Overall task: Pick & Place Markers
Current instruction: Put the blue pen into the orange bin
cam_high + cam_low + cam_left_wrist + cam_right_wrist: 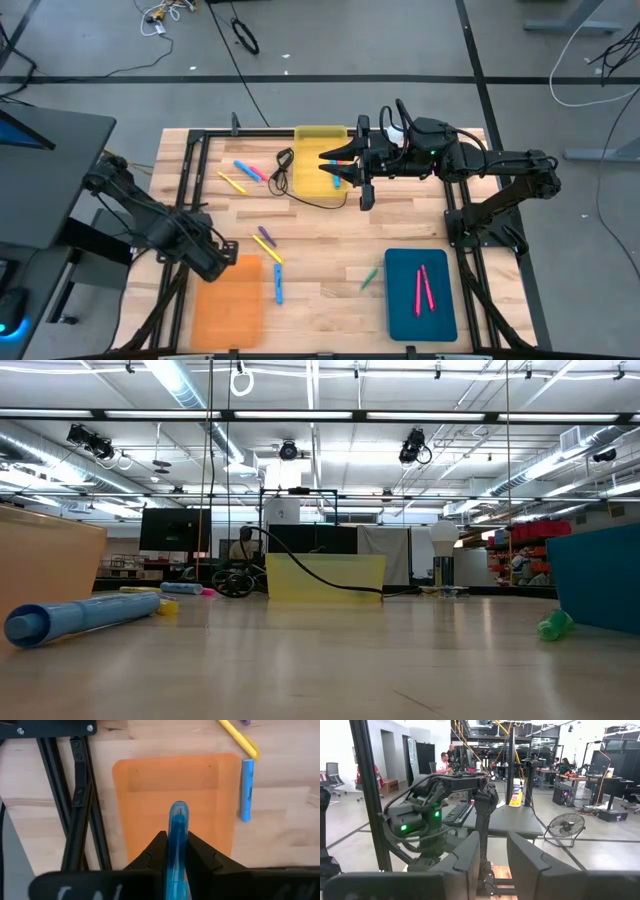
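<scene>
My left gripper is shut on a blue marker above the orange tray, at the near left of the table. My right gripper hangs level over the yellow tray at the far middle; a narrow gap shows between its fingers, with nothing in it. Loose markers lie flat on the wood: blue, yellow, purple, green, and a blue, pink and yellow group. Two pink-red markers lie in the teal tray. My left gripper pinches the blue marker's shaft between its two fingers, coming from above and pointing down. The marker lies along the fingers, and its rounded end sticks out past the fingertips. It is lifted clear above the orange tray.
A black cable runs from the yellow tray's near side across the wood. Black frame rails border the table's left, and more run along its right. In the low view a blue marker lies close at the left and a green one at the right.
</scene>
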Tool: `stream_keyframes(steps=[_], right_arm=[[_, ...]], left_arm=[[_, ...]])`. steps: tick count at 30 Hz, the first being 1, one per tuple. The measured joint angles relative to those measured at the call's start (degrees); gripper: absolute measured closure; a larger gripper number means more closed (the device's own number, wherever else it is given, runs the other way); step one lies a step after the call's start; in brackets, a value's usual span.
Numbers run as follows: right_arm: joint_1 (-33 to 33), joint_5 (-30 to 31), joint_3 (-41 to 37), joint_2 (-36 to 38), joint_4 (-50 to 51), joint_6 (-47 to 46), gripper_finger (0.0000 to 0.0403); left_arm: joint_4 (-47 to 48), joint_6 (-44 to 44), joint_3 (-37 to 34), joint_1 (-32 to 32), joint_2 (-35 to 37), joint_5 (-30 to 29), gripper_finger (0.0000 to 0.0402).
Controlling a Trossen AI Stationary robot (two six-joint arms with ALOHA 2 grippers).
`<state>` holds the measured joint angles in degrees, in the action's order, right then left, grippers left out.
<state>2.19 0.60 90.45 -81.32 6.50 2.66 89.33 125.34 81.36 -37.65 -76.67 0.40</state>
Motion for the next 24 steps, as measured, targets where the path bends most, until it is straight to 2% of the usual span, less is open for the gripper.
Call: stream_keyframes(steps=[9, 24], right_arm=[[0.01, -0.02, 0.00, -0.02, 1.23, -0.20, 0.0302], [-0.01, -0.02, 0.00, -0.02, 2.40, -0.17, 0.0302]], left_arm=[[-2.26, -0.02, -1.27, -0.24, -3.23, -0.86, 0.0357], [-28.78, 1.48, -22.98, -0.02, -3.23, 1.42, 0.0357]])
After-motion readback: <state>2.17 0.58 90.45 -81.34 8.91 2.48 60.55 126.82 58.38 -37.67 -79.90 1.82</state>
